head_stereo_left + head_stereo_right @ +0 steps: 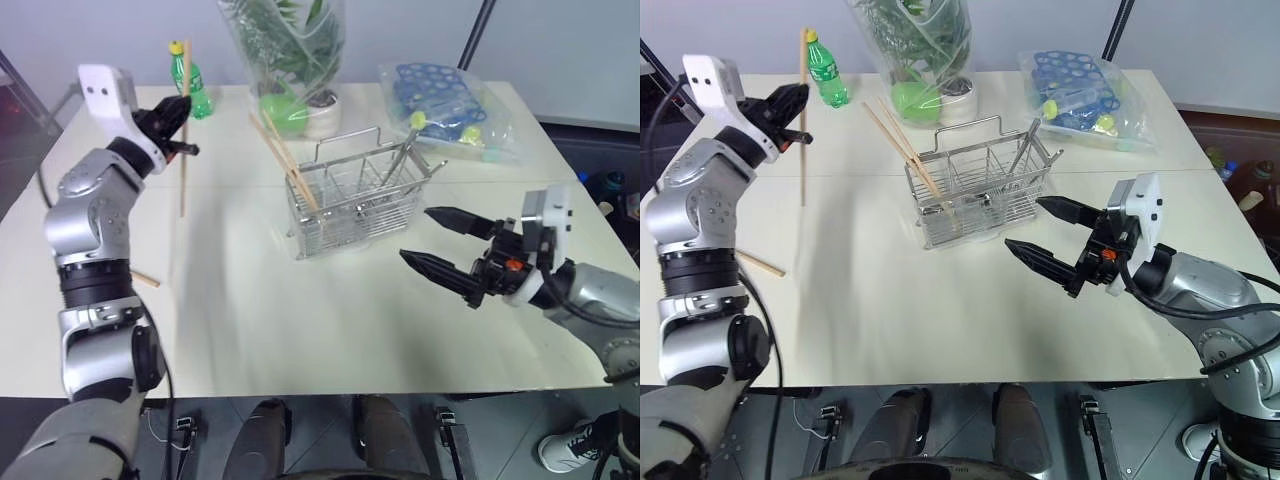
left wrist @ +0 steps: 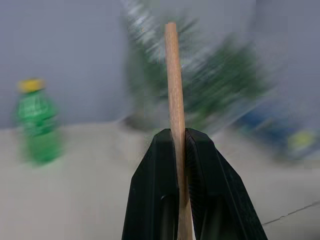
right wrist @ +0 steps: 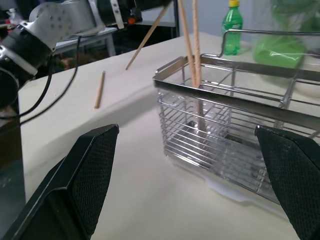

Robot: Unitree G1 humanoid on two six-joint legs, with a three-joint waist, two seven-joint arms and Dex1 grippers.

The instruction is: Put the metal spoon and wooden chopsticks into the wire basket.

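Observation:
My left gripper (image 1: 176,118) is raised over the table's far left and shut on one wooden chopstick (image 1: 183,150), which hangs upright; the left wrist view shows the stick (image 2: 172,85) clamped between the fingers (image 2: 157,170). Two more chopsticks (image 1: 285,160) lean in the left end of the wire basket (image 1: 355,200) at the table's middle. A slender metal handle (image 1: 1028,148), seemingly the metal spoon, leans in the basket's right part. Another chopstick (image 1: 146,280) lies on the table by my left arm. My right gripper (image 1: 413,235) stands open just right of the basket, holding nothing.
A green bottle (image 1: 196,90) stands at the far left. Behind the basket are a bagged potted plant (image 1: 295,60) and a clear bag of blue and yellow items (image 1: 445,100). The white table (image 1: 300,320) is bare in front of the basket.

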